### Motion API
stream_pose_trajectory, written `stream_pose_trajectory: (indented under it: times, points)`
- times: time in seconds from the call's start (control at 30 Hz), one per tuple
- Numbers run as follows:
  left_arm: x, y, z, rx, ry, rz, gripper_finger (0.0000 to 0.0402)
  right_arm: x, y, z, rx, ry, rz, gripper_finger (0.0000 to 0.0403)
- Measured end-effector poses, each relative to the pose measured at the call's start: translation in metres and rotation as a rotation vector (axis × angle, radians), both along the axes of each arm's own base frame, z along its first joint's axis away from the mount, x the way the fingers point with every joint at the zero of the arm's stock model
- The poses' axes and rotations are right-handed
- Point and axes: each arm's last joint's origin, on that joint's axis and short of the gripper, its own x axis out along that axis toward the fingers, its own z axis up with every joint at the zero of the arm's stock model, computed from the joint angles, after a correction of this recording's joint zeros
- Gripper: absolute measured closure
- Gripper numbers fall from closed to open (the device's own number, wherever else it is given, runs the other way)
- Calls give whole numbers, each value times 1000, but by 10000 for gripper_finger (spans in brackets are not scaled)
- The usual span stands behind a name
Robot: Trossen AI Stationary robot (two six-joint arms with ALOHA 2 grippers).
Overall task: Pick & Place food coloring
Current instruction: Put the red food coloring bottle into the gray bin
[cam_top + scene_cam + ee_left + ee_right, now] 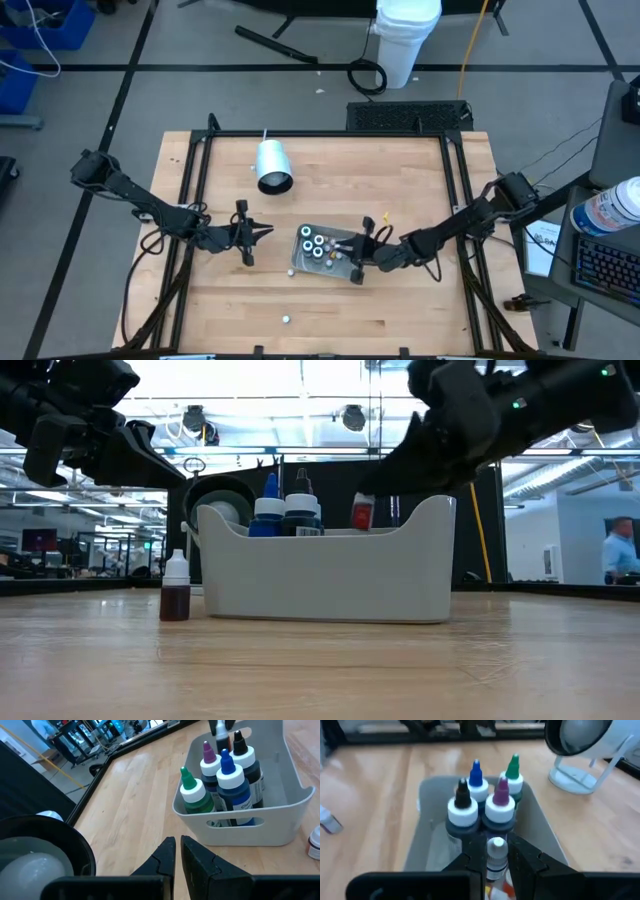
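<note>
pale wooden table (400, 310); right tool (496, 851) clamps small bottle (495, 854), left tool (177, 851) shut empty.

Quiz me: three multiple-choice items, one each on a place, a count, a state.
1. The small brown bottle stands: A in the bin; B on the table beside it; C atop the bin's rim.
2. Dropper bottles standing in the bin: A two; B six; C four.
3. The right gripper is: A shut on a white-capped bottle; B open; C shut, empty.
B, it stands outside the wall; C, four coloured tips; A, fingers flank its cap. The left gripper waits shut beside the bin.
</note>
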Motion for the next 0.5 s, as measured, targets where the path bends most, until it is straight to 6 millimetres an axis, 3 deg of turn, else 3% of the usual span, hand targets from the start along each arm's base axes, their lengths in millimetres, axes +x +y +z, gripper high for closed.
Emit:
stream_pose_trajectory:
  times: [0.27,0.5]
  points:
    - [0,0,0,6,1,-2,364,28,4,-5,-45,157,-64,357]
    - [0,0,0,6,3,-2,364,28,2,-8,-25,171,-83,357]
